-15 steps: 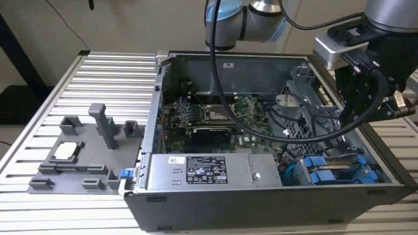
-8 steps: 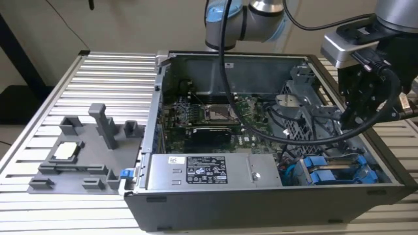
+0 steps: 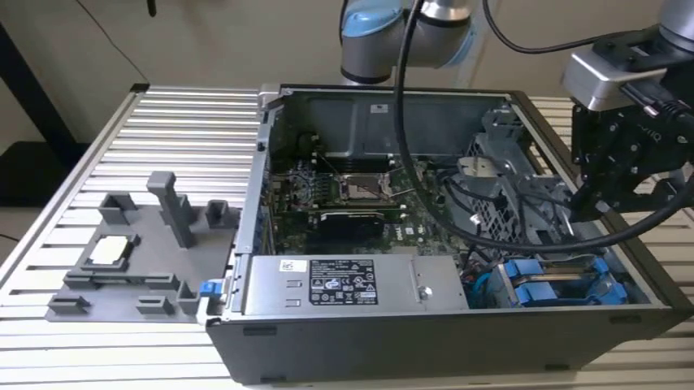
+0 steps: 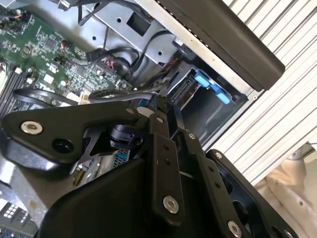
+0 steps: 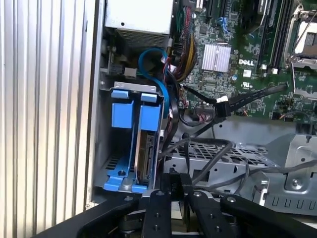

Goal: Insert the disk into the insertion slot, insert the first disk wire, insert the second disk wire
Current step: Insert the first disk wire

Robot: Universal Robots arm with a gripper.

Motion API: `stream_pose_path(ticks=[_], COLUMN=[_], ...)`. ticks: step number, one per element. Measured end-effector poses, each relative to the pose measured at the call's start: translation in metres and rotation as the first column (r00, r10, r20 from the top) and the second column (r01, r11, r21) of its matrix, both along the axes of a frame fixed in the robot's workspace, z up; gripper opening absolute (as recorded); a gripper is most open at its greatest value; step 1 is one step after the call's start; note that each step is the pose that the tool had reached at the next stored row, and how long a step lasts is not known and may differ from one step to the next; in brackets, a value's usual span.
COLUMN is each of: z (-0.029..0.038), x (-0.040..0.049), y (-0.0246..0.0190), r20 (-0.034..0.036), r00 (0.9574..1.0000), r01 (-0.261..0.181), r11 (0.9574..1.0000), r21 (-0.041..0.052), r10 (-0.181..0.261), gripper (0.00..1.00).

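Disk (image 5: 143,157) first: it is sitting edge-on inside the insertion slot (image 5: 106,148), one bay of the grey drive cage, with its blue carrier frame (image 5: 148,119) clipping around it. A second blue frame (image 5: 121,116) is standing just beside it. In the exterior view you are seeing those blue frames at the near corner of the open computer case (image 3: 434,341), toward the exterior view's right.

Your gripper (image 5: 174,181) is hovering over the cage, just beside the seated disk and apart from it. Its fingers (image 5: 159,198) are pressing close together with a thin gap between them. Something thin is very likely pinched there. In the exterior view it (image 3: 594,203) is hanging above the case's right side.

A blue cable (image 5: 148,54) is looping down toward the frames, and black cables (image 5: 208,148) are trailing across the perforated metal panel (image 5: 223,154) next to the cage. Past them the green motherboard (image 5: 237,44) is lying flat. The grey power-supply box (image 3: 347,284) is sitting along the near wall. Outside, the case is resting on a slatted metal table (image 3: 162,114), and a grey parts fixture (image 3: 119,260) is lying right beside it on the exterior view's left.
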State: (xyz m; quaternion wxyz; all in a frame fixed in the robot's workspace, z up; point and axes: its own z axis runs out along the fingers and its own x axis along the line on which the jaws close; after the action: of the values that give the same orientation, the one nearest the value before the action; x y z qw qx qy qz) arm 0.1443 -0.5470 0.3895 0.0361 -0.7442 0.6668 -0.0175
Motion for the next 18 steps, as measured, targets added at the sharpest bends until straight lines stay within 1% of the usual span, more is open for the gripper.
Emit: stream_pose_path(ticks=[2,4,6,7,8,9,10,13,17,18], z=[-0.0003,-0.0006,-0.0009,-0.0011,-0.0013,-0.0015,-0.0017,-0.0038,-0.0077,-0.0089], x=[0.0044,0.0083,0.0123,0.0141,0.0157,0.0169,0.0175,0.0176,0.0178,0.0178], y=[-0.0029,-0.0057,-0.0087,-0.0101,-0.0116,-0.0131,-0.0142,-0.0145,-0.0145,-0.0145], r20=[-0.0189,-0.035,-0.0496,-0.0561,-0.0612,-0.0645,-0.0655,-0.0657,-0.0657,-0.0658], r00=[0.9998,0.9994,0.9988,0.9984,0.9981,0.9979,0.9979,0.9976,0.9959,0.9954], r01=[0.0,0.0,0.0,0.0,0.0,0.0,0.0,0.022,0.063,0.069], r11=[1.0,1.0,1.0,1.0,1.0,1.0,1.0,0.9998,0.998,0.9976], r21=[-0.0006,-0.0011,-0.0016,-0.0018,-0.0019,-0.0021,-0.0021,-0.0022,-0.0018,0.0001], r10=[0.0,0.0,0.0,0.0,0.0,0.0,0.0,-0.022,-0.063,-0.069], gripper=[0.19,0.19,0.19,0.19,0.19,0.19,0.19,0.19,0.19,0.19])
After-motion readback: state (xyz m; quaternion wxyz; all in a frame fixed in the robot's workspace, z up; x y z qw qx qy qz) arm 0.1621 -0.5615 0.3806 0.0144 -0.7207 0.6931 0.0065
